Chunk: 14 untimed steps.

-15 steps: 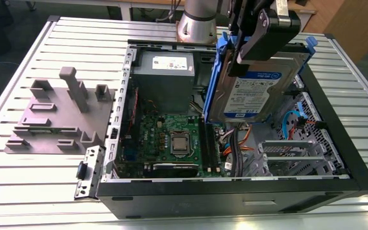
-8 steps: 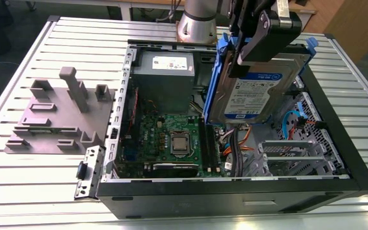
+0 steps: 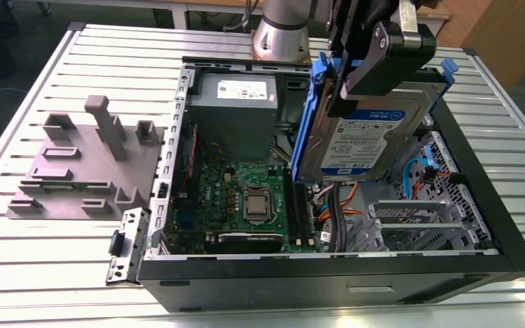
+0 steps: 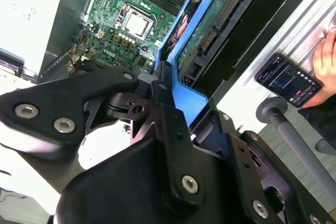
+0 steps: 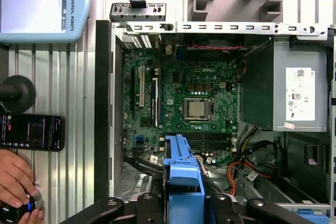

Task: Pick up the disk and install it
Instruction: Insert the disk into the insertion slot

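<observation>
While the disk [image 3: 372,140] hangs in the air over the open computer case [image 3: 335,277], the gripper [image 3: 349,102] has it by the top end. The fingers [image 4: 168,108] are closed in tight on the handle of the disk's blue carrier [image 5: 184,179], one on each side, with no gap. You can see that squeeze in both wrist views.

The drive stands nearly upright, leaning a bit, with the white-and-blue label facing the exterior view. Its lower edge is down around the level of the case's top opening, on the side of the case toward the exterior view's right. It sits above the metal drive cage [image 3: 418,222] and the orange and blue cables there, and I can't tell if it touches anything.

Inside the case, the green motherboard [image 3: 244,195] lies flat in the middle, and the grey power supply [image 3: 235,102] sits at the far end.

Outside the case, toward the exterior view's left, a grey fixture block [image 3: 80,164] rests on the slatted table [image 3: 25,273]. In the first wrist view, a phone [image 5: 31,132] lies on the table beside the case, with a person's hand [image 5: 16,177] near it.
</observation>
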{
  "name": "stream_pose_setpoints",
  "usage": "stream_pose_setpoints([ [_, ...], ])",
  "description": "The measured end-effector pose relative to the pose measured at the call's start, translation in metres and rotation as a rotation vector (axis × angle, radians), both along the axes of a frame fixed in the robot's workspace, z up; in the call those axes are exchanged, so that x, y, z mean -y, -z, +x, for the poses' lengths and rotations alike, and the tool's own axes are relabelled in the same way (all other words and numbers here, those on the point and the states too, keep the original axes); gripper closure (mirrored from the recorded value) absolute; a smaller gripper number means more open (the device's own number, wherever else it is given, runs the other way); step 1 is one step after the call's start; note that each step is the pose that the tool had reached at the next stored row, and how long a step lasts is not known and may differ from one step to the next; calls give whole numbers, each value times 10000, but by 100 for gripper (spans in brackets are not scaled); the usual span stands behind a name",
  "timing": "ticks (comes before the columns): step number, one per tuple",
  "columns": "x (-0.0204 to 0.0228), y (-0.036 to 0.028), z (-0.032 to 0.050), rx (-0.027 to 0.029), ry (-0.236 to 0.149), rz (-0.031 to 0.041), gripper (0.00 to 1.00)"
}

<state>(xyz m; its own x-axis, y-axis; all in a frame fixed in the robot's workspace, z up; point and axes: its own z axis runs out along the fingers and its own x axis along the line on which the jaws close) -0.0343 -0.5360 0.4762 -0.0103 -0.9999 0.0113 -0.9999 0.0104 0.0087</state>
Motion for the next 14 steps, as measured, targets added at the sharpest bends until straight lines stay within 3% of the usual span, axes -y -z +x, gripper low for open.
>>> stream_pose_setpoints([
  [8, 2, 0, 2, 0, -1, 1, 64],
  [14, 2, 2, 48, 0, 0, 0, 64],
])
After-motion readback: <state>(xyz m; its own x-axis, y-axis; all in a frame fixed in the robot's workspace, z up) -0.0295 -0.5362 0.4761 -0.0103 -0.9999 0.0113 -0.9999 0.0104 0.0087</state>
